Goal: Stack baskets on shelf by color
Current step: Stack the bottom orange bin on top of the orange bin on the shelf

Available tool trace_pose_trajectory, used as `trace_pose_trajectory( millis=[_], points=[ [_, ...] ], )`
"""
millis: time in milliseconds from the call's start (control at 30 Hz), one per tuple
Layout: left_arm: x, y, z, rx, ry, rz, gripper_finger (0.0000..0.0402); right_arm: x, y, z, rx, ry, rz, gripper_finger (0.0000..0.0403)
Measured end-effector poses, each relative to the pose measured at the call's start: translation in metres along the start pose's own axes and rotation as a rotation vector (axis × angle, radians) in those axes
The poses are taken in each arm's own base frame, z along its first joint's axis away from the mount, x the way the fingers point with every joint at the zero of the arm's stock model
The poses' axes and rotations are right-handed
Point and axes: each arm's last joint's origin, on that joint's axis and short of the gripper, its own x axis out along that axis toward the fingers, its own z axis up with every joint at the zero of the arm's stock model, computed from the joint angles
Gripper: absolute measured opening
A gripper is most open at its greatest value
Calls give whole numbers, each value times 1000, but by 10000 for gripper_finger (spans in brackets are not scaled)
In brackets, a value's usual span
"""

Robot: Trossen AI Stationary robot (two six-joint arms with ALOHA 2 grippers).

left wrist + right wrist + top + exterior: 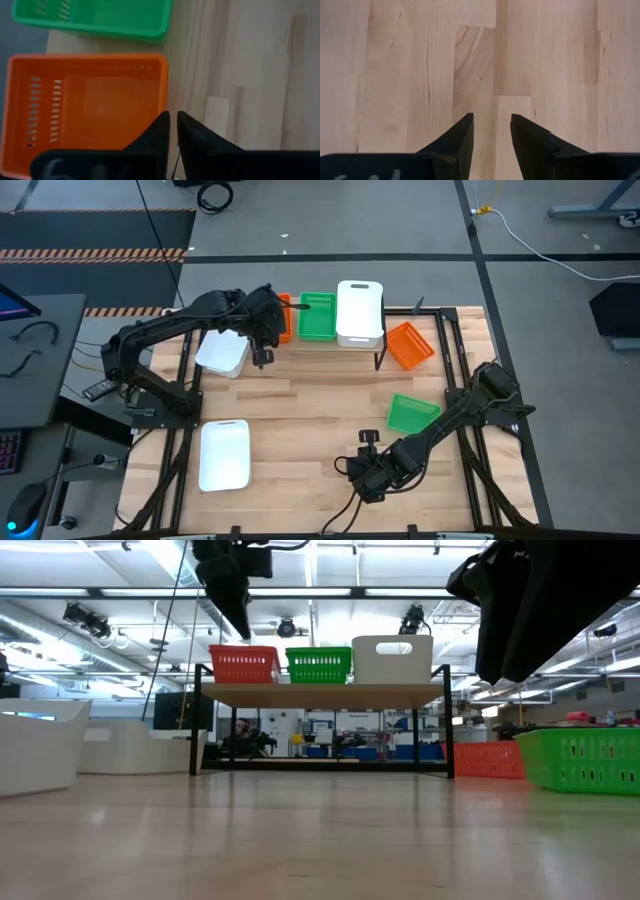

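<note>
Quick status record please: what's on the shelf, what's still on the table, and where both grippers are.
shelf: holds orange basket, green basket, white basket, side by side
on table, right side: orange basket, green basket
on table, left side: two white baskets
left gripper: above the shelf's orange basket, at its edge, fingers nearly together, holding nothing
right gripper: open over bare table at the front, holding nothing
stacks: hard to tell how many baskets are in each shelf pile
</note>
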Motion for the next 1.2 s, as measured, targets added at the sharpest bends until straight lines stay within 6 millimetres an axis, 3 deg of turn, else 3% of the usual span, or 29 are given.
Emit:
trace_pose_trajectory(
  millis=[333,567,800,933,1100,1200],
  points=[
    [43,1,9,15,114,11,112,0,0,0,0,-1,1,134],
    [49,1,6,31,171,-15,132,0,0,0,-2,0,0,134],
    [43,-2,0,37,217,-42,100,0,0,0,-8,-1,1,134],
    [24,-4,1,34,141,10,93,0,0,0,-8,-1,0,134],
    [-4,-7,1,59,36,109,116,0,-1,1,-11,0,-1,134],
    [-10,-4,2,66,10,187,143,1,-2,1,-18,0,-2,134]
  ],
)
